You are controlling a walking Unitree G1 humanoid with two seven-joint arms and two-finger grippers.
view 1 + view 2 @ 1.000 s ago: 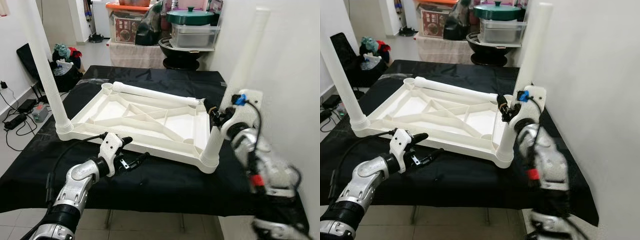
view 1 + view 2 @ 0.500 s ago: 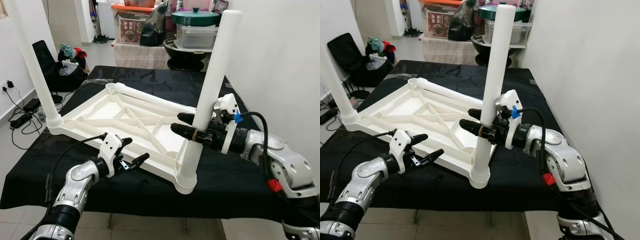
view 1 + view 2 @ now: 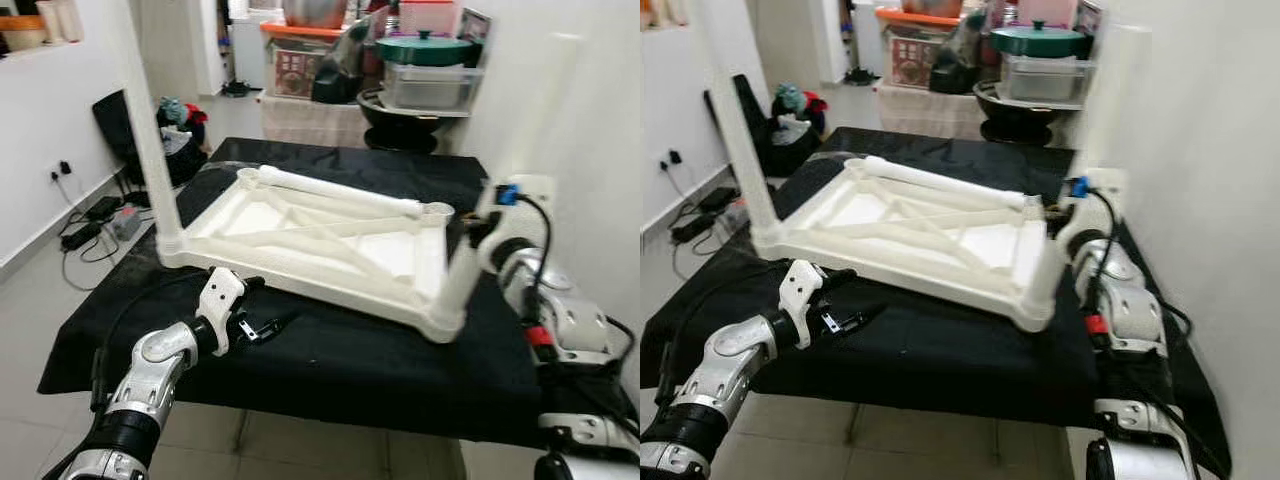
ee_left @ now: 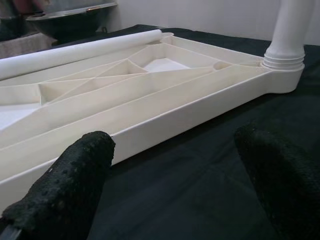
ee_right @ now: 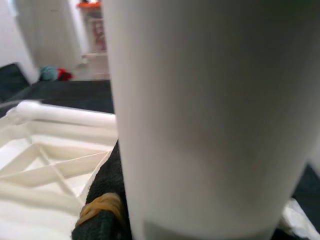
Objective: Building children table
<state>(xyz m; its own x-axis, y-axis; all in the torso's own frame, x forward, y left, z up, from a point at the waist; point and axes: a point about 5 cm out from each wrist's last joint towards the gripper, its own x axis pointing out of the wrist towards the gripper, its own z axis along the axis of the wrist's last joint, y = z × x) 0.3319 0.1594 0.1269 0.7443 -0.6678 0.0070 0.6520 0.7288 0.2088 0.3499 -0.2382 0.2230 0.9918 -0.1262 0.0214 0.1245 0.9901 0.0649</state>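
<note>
In the head views, the upturned children's table (image 3: 330,235) was seen on the black tabletop (image 3: 330,350). In the wrist views, the left claw (image 4: 175,175) was held wide; the right claw (image 3: 470,235) was closed around a leg (image 5: 210,115), best kept vertical in its socket.

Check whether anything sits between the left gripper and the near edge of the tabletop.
Nothing visible does. The open left gripper hovers over bare black cloth, just short of the upturned tabletop.

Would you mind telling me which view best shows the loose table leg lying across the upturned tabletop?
The left eye view: the loose leg lies fully visible across the tabletop's far edge. The right eye view matches, blurrier. The left wrist view shows part of it; the right wrist view, one end.
</note>
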